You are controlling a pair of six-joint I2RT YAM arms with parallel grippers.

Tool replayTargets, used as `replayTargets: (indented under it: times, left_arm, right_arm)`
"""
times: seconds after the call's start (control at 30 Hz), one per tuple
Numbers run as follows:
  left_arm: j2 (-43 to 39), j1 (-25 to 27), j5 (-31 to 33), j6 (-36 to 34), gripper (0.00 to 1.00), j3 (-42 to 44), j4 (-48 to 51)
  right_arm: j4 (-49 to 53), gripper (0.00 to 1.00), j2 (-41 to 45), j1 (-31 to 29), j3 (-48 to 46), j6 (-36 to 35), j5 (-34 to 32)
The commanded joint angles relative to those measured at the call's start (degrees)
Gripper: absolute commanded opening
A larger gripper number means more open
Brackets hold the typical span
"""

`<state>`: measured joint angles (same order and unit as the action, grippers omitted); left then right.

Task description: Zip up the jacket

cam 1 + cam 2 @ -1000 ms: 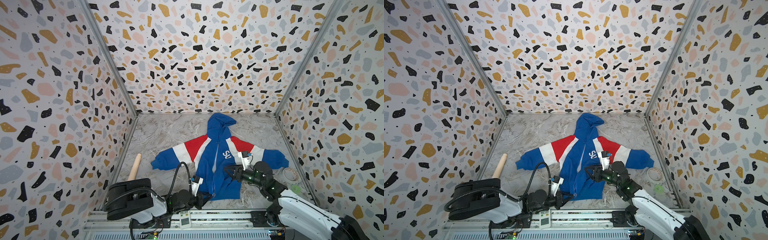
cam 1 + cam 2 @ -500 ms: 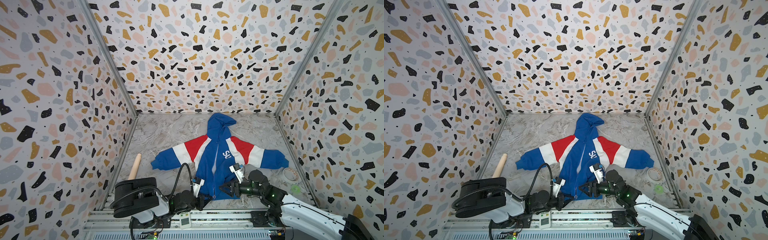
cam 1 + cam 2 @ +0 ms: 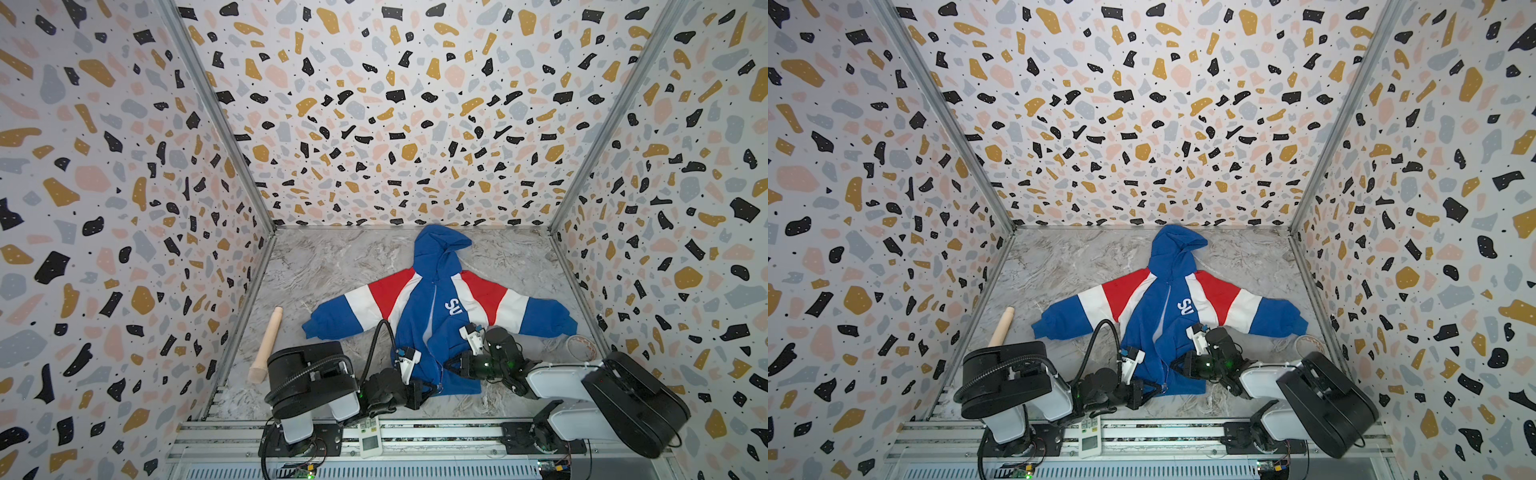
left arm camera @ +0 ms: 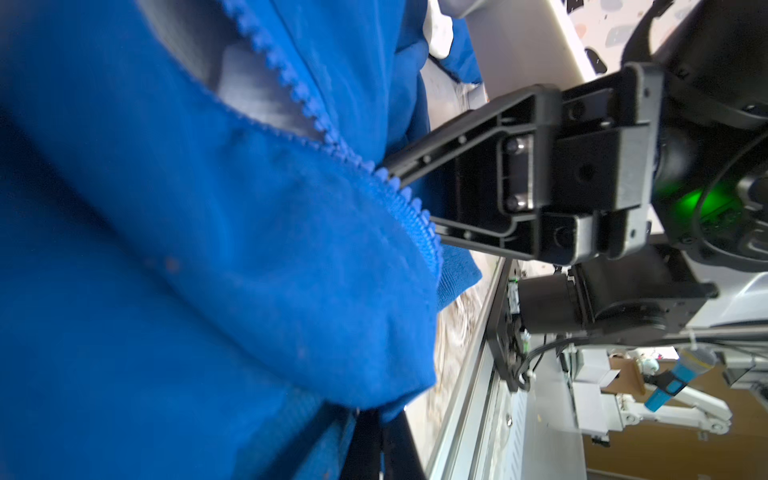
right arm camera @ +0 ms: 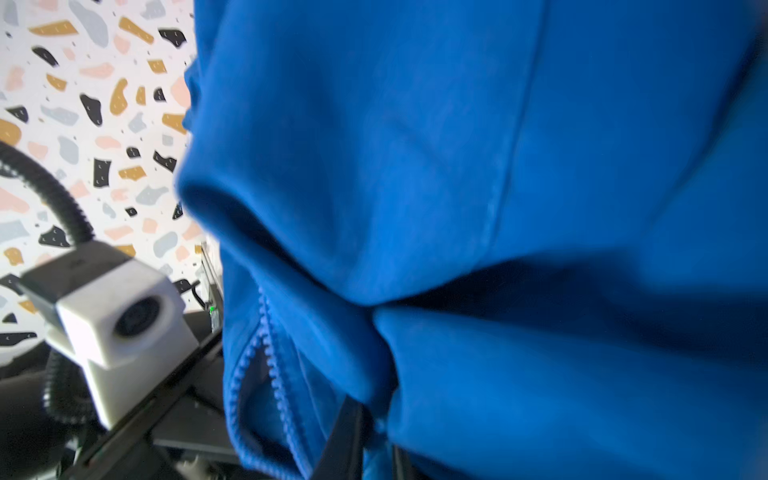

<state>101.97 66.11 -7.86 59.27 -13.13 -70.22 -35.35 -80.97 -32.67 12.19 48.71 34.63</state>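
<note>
The jacket (image 3: 440, 303) (image 3: 1169, 316) lies flat on the marble table, blue hood toward the back wall and striped sleeves spread out. Its front is parted, with open zipper teeth (image 4: 291, 91) (image 5: 266, 374) running up from the hem. My left gripper (image 3: 432, 388) (image 3: 1160, 388) (image 4: 376, 419) is shut on the jacket's hem at the near edge. My right gripper (image 3: 446, 365) (image 3: 1173, 363) (image 5: 376, 432) sits just above it, to the right of the zipper. It is closing on a fold of the blue front panel. Blue cloth (image 5: 498, 166) fills both wrist views.
A pale wooden stick (image 3: 268, 345) lies by the left wall. A white remote (image 3: 370, 436) rests on the front rail, and a pale ring (image 3: 579, 347) lies under the right sleeve's cuff. Terrazzo-patterned walls close in three sides.
My right gripper has moved from the jacket's mid front down toward the hem and is closing on the fabric. The left gripper stays shut at the hem.
</note>
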Motion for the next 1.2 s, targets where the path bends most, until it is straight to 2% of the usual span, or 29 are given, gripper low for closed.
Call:
replayTargets:
  times: [0.0, 0.2, 0.27, 0.33, 0.5, 0.6, 0.7, 0.77, 0.97, 1.17]
  left_arm:
    - [2.88, -4.7, -3.13, -3.6, 0.0, -2.25, 9.12]
    - [3.22, -13.8, -6.74, -13.79, 0.0, -12.25, 24.53]
    - [4.52, -15.67, -8.31, -15.95, 0.0, -15.83, 27.94]
    - [6.2, -16.24, -9.76, -17.69, 0.0, -19.35, 31.22]
    - [8.03, -16.19, -12.04, -17.21, 0.0, -20.46, 31.04]
    - [6.96, -16.19, -11.54, -16.72, 0.0, -18.85, 30.24]
    - [5.91, -16.25, -11.09, -16.81, 0.0, -18.17, 30.3]
    - [5.87, -16.23, -11.09, -16.78, 0.0, -18.08, 30.15]
    - [6.38, -16.19, -11.45, -15.57, 0.0, -17.3, 27.49]
    - [6.14, -16.19, -11.74, -15.36, 0.0, -16.8, 26.8]
  right_arm:
    - [-8.26, 0.09, -7.39, 3.7, 4.81, -2.56, 4.57]
    - [-10.17, 0.02, -20.01, 8.24, 16.6, -3.77, 9.6]
    - [-8.37, 0.03, -21.56, 9.0, 20.42, -4.54, 10.8]
    - [-5.19, 0.09, -21.33, 9.55, 23.31, -5.98, 11.07]
    - [3.44, 0.22, -14.33, 9.82, 23.34, -10.64, 9.01]
    - [11.34, 0.37, -7.63, 9.29, 21.63, -14.47, 5.97]
    - [21.76, 0.46, -1.46, 5.88, 21.43, -18.33, 0.99]
    - [25.9, 0.49, 1.69, 2.39, 20.56, -17.93, -4.19]
    - [24.21, 0.51, 8.89, -1.65, 10.77, -8.78, -12.21]
    - [22.83, 0.45, 8.54, -2.78, 7.97, -8.52, -14.3]
